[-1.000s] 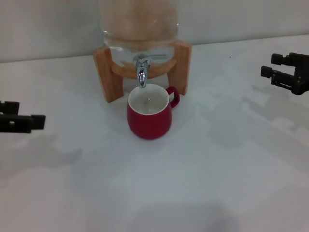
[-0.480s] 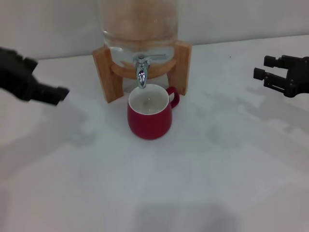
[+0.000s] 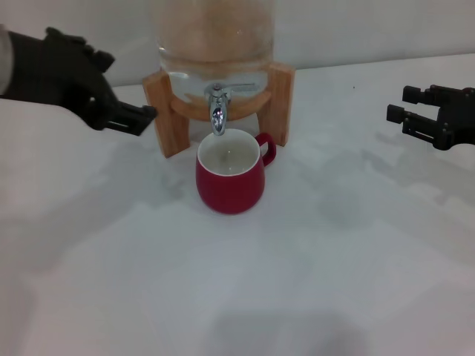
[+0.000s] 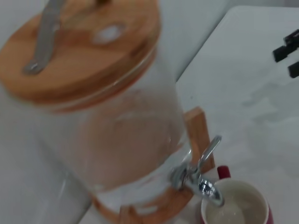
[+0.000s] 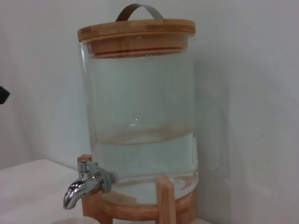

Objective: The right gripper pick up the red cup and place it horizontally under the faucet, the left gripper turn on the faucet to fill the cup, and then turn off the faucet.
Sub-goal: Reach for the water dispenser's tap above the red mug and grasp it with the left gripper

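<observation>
Staged test bench suggested, lab-like rather than lived-in kitchen. Plain white table [image 3: 312,282] set against bare pale wall [image 5: 252,70]. Only kitchen-type props seen: glass water jar [image 5: 140,107] with bamboo lid [image 5: 136,31] on wooden stand [image 3: 165,111], red mug [image 3: 230,178] below chrome tap [image 3: 217,111]. No cabinets or appliances shown.

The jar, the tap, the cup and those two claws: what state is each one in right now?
Glass dispenser jar: upright on its wooden stand, bamboo lid on, partly full of water.
Faucet: no water running.
Red cup: upright beneath the spout, no clear water level inside.
Left gripper: in the air beside the stand, holding nothing.
Right gripper: open, empty, off to the side.
</observation>
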You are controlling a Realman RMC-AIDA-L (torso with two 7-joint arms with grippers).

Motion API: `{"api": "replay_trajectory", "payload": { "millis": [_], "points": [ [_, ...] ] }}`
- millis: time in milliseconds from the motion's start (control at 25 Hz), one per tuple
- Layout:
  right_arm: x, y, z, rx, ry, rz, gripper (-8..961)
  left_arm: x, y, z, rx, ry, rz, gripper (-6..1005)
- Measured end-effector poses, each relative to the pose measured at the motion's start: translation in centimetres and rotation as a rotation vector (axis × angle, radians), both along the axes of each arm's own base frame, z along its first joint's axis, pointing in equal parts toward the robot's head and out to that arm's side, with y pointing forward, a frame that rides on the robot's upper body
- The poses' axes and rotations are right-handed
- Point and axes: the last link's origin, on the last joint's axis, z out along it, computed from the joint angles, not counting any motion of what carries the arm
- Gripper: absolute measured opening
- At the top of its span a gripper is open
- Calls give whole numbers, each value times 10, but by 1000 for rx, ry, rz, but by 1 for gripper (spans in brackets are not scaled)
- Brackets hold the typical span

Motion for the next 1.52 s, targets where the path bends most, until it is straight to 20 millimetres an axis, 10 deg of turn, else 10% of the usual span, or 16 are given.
{"api": "replay_trajectory", "payload": {
  "millis": [1520],
  "points": [
    [2, 1, -5, -1, 3, -16, 470, 22, 13, -56, 6, 101, -253, 759]
  ]
}}
